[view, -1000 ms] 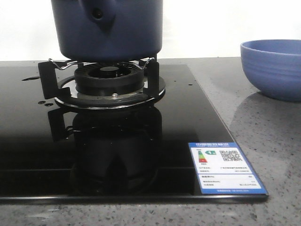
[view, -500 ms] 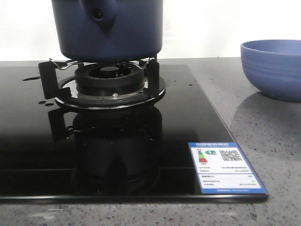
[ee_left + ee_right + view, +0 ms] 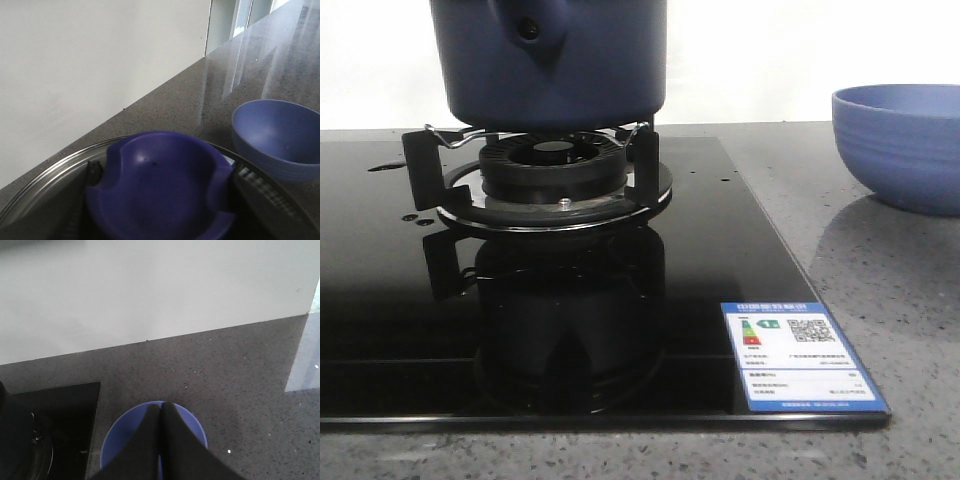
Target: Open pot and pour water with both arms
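Note:
The dark navy pot stands on the gas burner in the front view, its handle socket with a round hole facing the camera; its top is cut off. In the left wrist view, my left gripper is shut on the dark blue knob of a glass lid with a metal rim; one finger lies against each side of the knob. My right gripper is shut and empty, hovering over the periwinkle bowl. Neither gripper shows in the front view.
The periwinkle bowl sits on the grey speckled counter to the right of the black glass hob; it also shows in the left wrist view. A white wall runs behind the counter. An energy label sits on the hob's front right corner.

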Robot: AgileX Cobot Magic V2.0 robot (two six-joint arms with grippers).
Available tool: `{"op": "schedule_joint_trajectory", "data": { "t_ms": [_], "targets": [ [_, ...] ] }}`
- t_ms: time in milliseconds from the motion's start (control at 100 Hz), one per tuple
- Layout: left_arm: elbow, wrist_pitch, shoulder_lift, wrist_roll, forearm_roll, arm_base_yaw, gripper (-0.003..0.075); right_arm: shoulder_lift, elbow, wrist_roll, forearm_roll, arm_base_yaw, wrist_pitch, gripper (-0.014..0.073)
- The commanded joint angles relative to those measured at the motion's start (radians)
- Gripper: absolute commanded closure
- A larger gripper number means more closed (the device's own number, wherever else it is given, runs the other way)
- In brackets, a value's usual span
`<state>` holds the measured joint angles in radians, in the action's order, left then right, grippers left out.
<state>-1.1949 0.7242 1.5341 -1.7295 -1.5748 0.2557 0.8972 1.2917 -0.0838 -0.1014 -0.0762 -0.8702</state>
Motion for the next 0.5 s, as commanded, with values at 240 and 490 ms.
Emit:
{"op": "schedule_joint_trajectory", "data": {
  "t_ms": [240, 490],
  "targets": [
    [-0.039, 0.038, -0.002, -0.054, -0.106, 0.007, 0.053, -0.006, 0.027, 0.015, -0.003, -0.002, 0.042, 0.0657],
    [-0.039, 0.038, 0.006, -0.109, -0.154, 0.007, 0.0529, -0.006, 0.025, 0.015, -0.003, -0.002, 0.04, 0.0657]
  ]
}}
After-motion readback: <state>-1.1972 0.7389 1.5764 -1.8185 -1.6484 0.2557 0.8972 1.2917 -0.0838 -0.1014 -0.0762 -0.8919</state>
